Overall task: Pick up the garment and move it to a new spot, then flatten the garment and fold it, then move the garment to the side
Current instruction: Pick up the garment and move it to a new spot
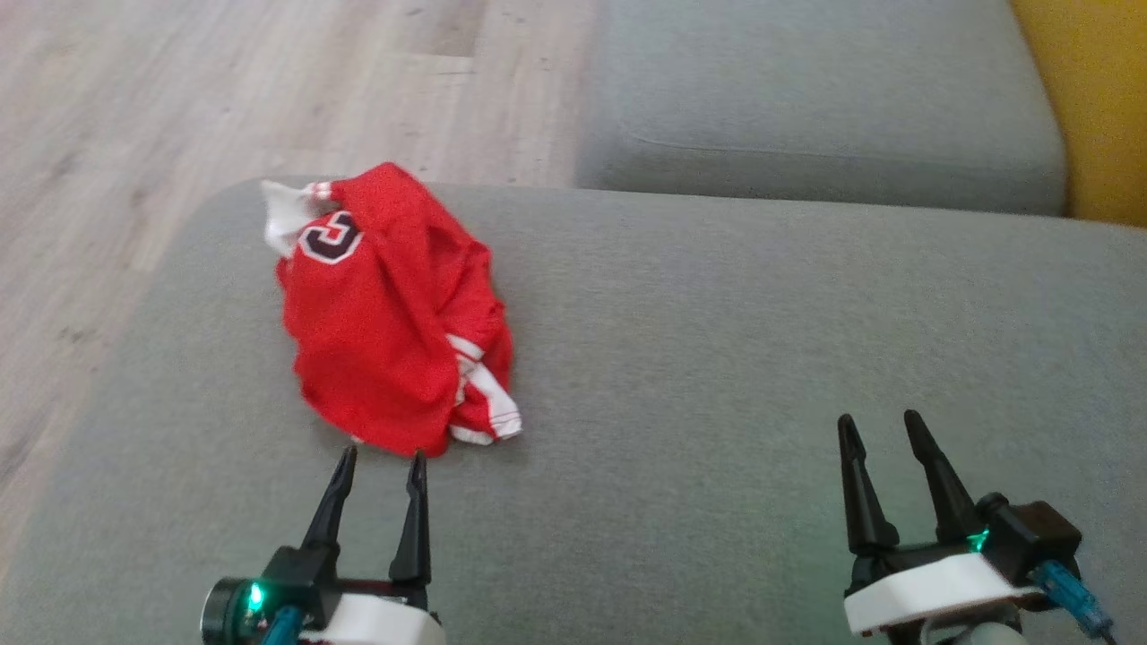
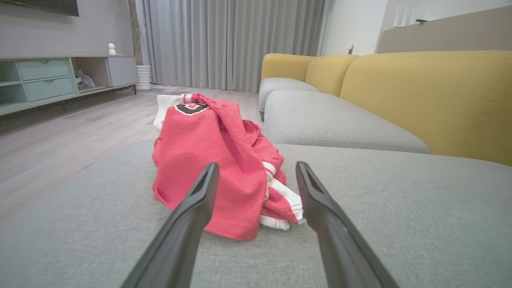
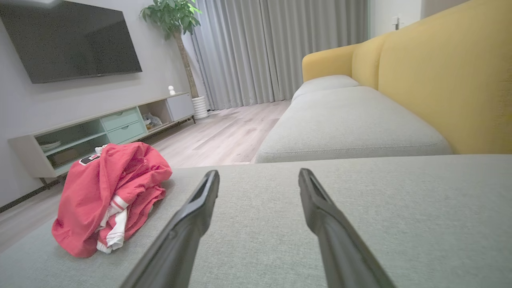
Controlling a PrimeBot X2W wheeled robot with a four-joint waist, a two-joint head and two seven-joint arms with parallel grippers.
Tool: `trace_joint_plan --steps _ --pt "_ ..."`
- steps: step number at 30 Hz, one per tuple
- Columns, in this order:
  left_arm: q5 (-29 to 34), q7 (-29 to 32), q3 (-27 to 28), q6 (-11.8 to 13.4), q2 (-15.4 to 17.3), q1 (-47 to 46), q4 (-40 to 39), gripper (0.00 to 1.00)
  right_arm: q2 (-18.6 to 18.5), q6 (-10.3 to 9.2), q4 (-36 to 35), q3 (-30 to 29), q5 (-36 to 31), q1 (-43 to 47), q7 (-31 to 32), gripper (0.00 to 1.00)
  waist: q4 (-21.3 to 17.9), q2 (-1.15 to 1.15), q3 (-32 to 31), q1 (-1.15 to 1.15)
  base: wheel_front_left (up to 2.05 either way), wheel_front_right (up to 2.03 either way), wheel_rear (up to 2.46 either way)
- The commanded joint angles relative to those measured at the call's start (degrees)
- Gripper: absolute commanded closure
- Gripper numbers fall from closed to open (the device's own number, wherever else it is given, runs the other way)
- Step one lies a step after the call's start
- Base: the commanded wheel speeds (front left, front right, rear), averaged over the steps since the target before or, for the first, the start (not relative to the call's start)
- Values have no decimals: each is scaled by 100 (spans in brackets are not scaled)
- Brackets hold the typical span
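The garment (image 1: 385, 305) is a red jersey with white trim and a dark letter patch, lying crumpled in a heap on the left part of the grey sofa cushion (image 1: 717, 340). My left gripper (image 1: 383, 459) is open just in front of the heap's near edge, fingertips almost at the cloth, holding nothing. In the left wrist view the garment (image 2: 212, 160) lies straight ahead between the spread fingers of that gripper (image 2: 257, 167). My right gripper (image 1: 880, 423) is open over bare cushion far to the right. The right wrist view has the garment (image 3: 108, 192) at its left, well away from the gripper (image 3: 259, 173).
The cushion's left edge drops to a wooden floor (image 1: 134, 116). A second grey seat cushion (image 1: 806, 98) lies behind, with a yellow backrest (image 1: 1102, 107) at the right. A TV (image 3: 68, 40), a low cabinet (image 3: 100, 128) and curtains (image 2: 232, 40) stand across the room.
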Motion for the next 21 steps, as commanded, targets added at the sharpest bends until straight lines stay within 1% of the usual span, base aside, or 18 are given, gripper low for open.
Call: trace_joint_plan --steps 1,8,14,18,21 --pt "60 -55 238 -27 -10 -147 -168 0 -57 -4 -172 170 46 -128 -62 0 242 0 -44 0 0 0 0" --pt "160 -55 314 -99 -3 -110 -131 0 -57 -4 -155 357 189 -30 -62 0 836 0 -159 0 0 0 0" --pt "256 -55 369 -138 41 -89 -147 0 -57 -4 -99 447 268 14 -62 0 1265 0 -215 0 0 0 0" --pt "284 -55 408 -159 60 -90 -141 0 -57 -4 -90 524 299 27 -62 0 1433 0 -225 0 0 0 0" --pt "300 -55 441 -172 77 -76 -147 0 -57 -4 -93 550 328 19 -62 0 1472 0 -223 0 0 0 0"
